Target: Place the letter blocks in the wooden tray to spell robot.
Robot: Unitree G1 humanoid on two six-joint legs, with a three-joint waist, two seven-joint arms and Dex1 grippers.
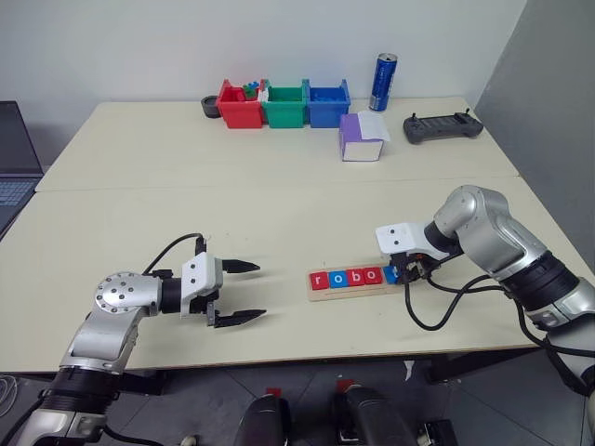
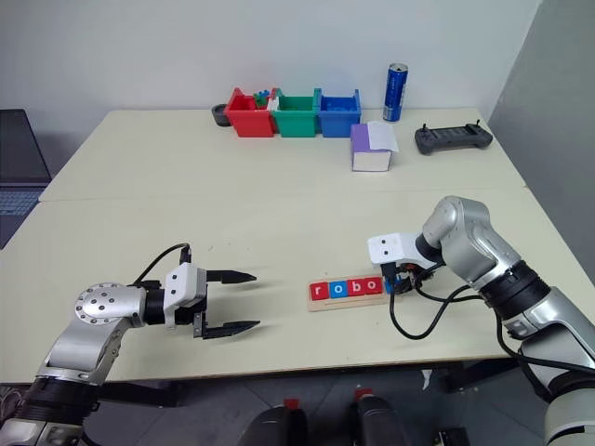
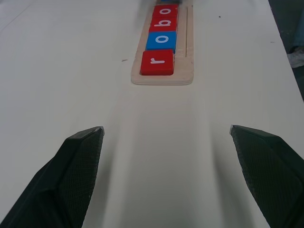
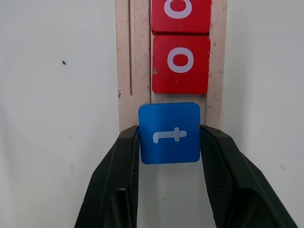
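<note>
The wooden tray (image 1: 351, 292) lies near the table's front edge, right of centre. In its groove sit a red r (image 3: 157, 62), a blue o (image 3: 161, 40), a red b (image 1: 355, 276) and a red o (image 4: 180, 64), side by side. My right gripper (image 1: 402, 272) points steeply down at the tray's right end, shut on the blue t block (image 4: 169, 134). The t is held by its two sides just past the last red o, over the tray's end. My left gripper (image 1: 244, 291) hovers open and empty to the left of the tray, pointing toward it.
Red (image 1: 240, 107), green (image 1: 284, 105) and blue (image 1: 327, 103) bins stand along the back edge. Near them are a purple-and-white box (image 1: 361, 137), a blue can (image 1: 382, 82) and a black controller (image 1: 442, 126). A laptop (image 1: 14, 163) sits at the far left.
</note>
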